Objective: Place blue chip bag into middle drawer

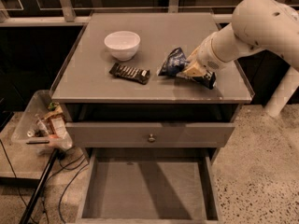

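The blue chip bag (pixel 171 62) lies crumpled on the grey cabinet top (pixel 93 78), right of centre. My gripper (pixel 192 69) reaches in from the right on a white arm and is shut on the bag's middle; part of the bag sticks out on each side of it. The middle drawer (pixel 149 185) is pulled open below, with a bare grey floor and low side walls, well under and in front of the bag.
A white bowl (pixel 122 45) and a slim black candy bar (pixel 131 73) sit left of the bag. A closed drawer front with a round knob (pixel 151 137) is above the open drawer. A clear bin of litter (pixel 42 125) and cables are on the floor at left.
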`<state>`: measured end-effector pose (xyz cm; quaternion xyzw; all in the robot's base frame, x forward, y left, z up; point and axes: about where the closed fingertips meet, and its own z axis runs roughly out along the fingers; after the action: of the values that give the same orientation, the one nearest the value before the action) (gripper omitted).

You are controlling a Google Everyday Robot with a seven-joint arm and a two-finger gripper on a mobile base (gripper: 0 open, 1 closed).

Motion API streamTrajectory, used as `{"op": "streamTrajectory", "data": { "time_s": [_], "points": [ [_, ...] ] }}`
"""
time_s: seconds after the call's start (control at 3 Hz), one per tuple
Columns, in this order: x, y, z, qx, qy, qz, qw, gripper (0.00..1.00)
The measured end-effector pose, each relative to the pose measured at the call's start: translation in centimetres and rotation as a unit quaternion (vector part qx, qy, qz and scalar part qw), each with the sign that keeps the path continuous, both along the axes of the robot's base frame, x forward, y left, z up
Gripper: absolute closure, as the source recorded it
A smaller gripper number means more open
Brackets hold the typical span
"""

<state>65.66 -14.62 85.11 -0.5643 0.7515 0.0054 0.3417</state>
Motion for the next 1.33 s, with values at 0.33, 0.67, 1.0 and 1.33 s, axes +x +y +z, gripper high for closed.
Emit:
{"op": "streamTrajectory", "data": {
  "time_s": [0.33, 0.67, 1.0, 1.33],
  "points": [
    [-1.0, -0.2, 1.0, -0.001, 0.0, -0.002, 1.0, 1.0],
    [-3.1, 0.1, 3.3, 0.006, -0.008, 0.003, 0.9999, 1.0],
    [-6.1, 0.7, 6.1, 0.026, -0.026, 0.014, 0.9992, 1.0],
    [-10.2, 0.7, 8.0, 0.044, -0.044, 0.012, 0.998, 1.0]
  ]
}}
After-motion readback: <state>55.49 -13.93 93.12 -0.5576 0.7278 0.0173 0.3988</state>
